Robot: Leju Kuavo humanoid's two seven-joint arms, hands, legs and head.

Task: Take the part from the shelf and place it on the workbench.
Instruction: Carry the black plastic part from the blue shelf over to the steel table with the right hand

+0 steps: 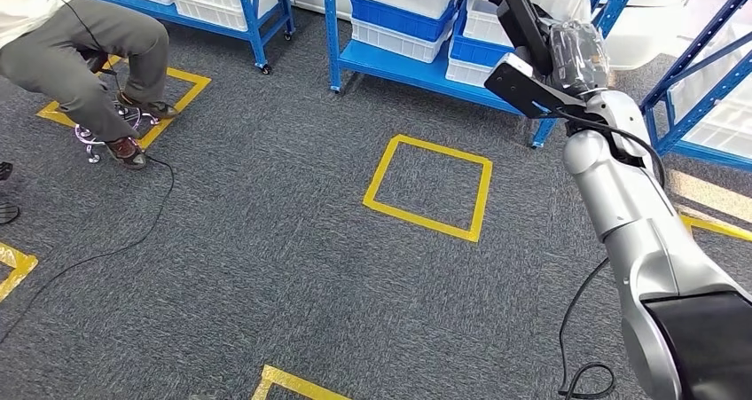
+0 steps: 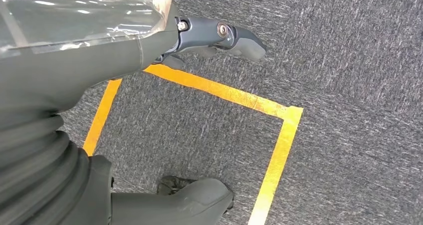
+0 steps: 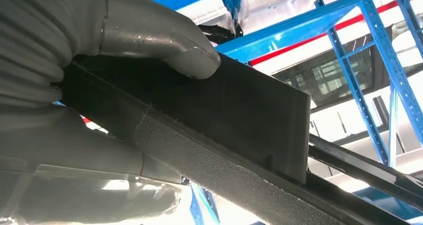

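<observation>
Right robot hand grips long black part, angled up-left toward shelf.

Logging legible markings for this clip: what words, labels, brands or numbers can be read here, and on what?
None: no readable text in any view.
The black part held by the right hand: bare, no label.
The blue shelf and white bins: no legible labels.
The yellow floor tape: plain squares, no characters.

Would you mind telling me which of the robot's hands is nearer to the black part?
Right. The right hand grips the black part, its thumb pressed on the flat face. The left hand hangs over the carpet beside a yellow tape square, holding nothing.
</observation>
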